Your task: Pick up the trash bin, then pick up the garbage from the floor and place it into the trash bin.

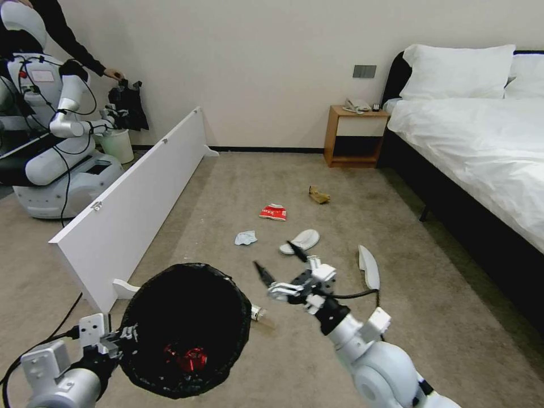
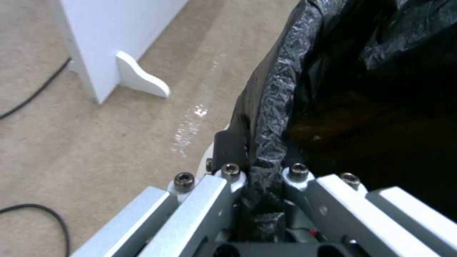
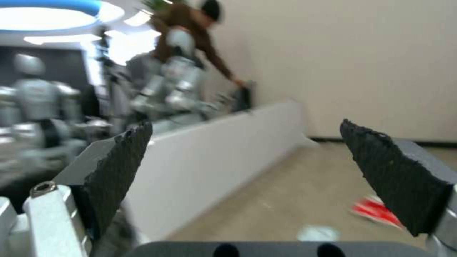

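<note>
My left gripper [image 1: 126, 335] is shut on the left rim of the trash bin [image 1: 187, 328], a round bin lined with a black bag and held tilted above the floor [image 1: 238, 187]. A crushed red can [image 1: 190, 358] lies inside it. In the left wrist view the fingers [image 2: 231, 151] clamp the bag-covered rim [image 2: 271, 107]. My right gripper [image 1: 273, 255] hovers open and empty to the right of the bin [image 3: 247, 135]. On the carpet lie two white slippers [image 1: 300, 240] [image 1: 369, 266], a tissue [image 1: 245, 238], a red packet [image 1: 273, 212], a brown paper bag [image 1: 319, 195] and a small bottle [image 1: 259, 313].
A long white board [image 1: 136, 198] stands on edge at the left. Behind it are another robot [image 1: 51, 141] and a pale bucket [image 1: 116, 144]. A bed [image 1: 470, 147] fills the right side, with a wooden nightstand [image 1: 354, 136] by the wall. A black cable [image 2: 33, 214] trails on the carpet.
</note>
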Tool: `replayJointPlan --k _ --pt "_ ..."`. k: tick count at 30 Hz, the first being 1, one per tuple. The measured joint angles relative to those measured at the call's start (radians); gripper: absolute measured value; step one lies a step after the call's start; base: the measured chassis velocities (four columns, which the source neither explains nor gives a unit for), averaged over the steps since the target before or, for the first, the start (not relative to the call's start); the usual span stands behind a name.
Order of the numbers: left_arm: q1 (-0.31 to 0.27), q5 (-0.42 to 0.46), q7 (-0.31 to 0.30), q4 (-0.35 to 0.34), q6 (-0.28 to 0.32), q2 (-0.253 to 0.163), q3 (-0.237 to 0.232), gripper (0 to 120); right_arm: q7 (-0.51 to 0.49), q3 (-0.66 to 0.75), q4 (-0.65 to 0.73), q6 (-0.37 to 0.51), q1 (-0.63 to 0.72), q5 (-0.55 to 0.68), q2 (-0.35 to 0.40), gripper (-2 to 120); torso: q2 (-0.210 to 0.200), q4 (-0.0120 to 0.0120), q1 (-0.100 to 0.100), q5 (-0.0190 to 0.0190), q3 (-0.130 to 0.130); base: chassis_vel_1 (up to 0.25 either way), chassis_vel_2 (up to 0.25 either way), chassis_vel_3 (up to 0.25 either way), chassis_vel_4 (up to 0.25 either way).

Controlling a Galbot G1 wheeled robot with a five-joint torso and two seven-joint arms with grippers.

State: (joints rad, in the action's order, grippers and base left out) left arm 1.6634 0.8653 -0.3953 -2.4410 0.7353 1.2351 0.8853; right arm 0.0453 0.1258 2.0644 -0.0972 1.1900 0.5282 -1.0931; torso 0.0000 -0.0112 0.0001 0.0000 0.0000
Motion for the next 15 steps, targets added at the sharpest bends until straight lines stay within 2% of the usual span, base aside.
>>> replayJointPlan --k 3,6,15 --pt "0.001 0.002 0.000 0.002 0.000 0.000 0.016 2 -0.029 0.039 0.006 0.021 0.038 -0.025 -0.009 100 0.000 0.0003 0.000 -0.0001 0.000 0.000 0.000 0.000 0.000" --pt "0.005 0.003 0.003 0.015 0.000 0.001 0.066 2 -0.073 0.131 0.014 0.054 0.141 -0.103 -0.042 100 0.000 0.0003 0.000 -0.0001 0.000 0.000 0.000 0.000 0.000" --pt "0.010 0.014 0.016 0.032 0.000 0.006 0.139 2 -0.066 0.280 0.014 0.027 0.304 -0.238 -0.099 100 0.000 0.0000 0.000 0.0000 0.000 0.000 0.000 0.000 0.000"
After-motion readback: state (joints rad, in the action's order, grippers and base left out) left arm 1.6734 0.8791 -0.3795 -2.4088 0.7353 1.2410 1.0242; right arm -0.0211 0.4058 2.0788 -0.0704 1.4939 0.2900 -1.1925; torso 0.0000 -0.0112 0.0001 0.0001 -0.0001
